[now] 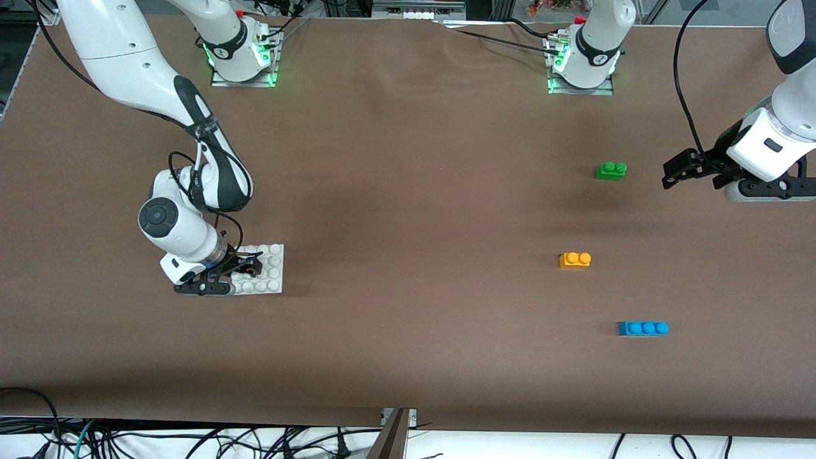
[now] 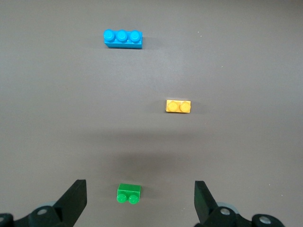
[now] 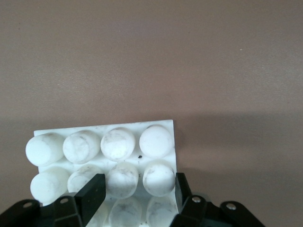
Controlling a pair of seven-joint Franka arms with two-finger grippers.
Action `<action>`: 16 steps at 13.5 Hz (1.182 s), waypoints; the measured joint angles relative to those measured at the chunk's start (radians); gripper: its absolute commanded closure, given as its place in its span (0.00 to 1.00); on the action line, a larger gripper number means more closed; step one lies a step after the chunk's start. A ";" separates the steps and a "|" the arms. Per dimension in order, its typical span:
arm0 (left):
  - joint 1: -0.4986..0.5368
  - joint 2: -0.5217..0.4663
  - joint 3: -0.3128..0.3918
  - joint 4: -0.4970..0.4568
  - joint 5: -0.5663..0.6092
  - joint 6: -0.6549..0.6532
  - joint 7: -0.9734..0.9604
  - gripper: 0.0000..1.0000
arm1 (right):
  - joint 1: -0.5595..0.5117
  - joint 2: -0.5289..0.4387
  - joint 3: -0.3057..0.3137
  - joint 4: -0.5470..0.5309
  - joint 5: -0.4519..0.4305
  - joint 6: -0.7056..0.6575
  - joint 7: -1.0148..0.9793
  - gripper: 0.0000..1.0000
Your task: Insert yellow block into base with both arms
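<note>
In the front view the right gripper [image 1: 245, 264] is down on the base [image 1: 271, 271] at the right arm's end of the table [image 1: 408, 191], while the yellow block [image 1: 575, 259] lies toward the left arm's end, between the green brick [image 1: 611, 171] and the blue brick [image 1: 643, 328], with bare table all around it. In the left wrist view the left gripper [image 2: 140, 198] hangs with its fingers [image 2: 75, 198] wide apart over the green brick [image 2: 129, 193], well apart from the yellow block [image 2: 179, 106] and the blue brick [image 2: 122, 39]. In the right wrist view the fingers [image 3: 92, 194] of the right gripper [image 3: 137, 196] are clamped on two studs of the base [image 3: 161, 127], near its edge.

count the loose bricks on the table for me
3. The green brick lies farthest from the front camera, the yellow block nearer, the blue brick nearest, all toward the left arm's end. None seems hidden.
</note>
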 measured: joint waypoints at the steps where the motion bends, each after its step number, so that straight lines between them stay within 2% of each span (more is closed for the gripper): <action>1: 0.000 0.000 0.000 0.000 0.000 0.000 0.000 0.00 | 0.002 0.001 0.001 0.000 0.000 0.006 0.001 0.31; 4: 0.000 0.000 0.000 0.000 0.000 0.000 0.000 0.00 | 0.025 0.010 0.009 -0.002 0.000 0.052 0.038 0.31; 11: 0.000 0.000 0.000 0.000 0.000 0.000 0.000 0.00 | 0.158 0.030 0.012 0.012 0.000 0.092 0.242 0.31; 16: 0.000 0.000 0.001 0.000 0.000 0.000 0.000 0.00 | 0.257 0.089 0.012 0.097 0.000 0.093 0.389 0.31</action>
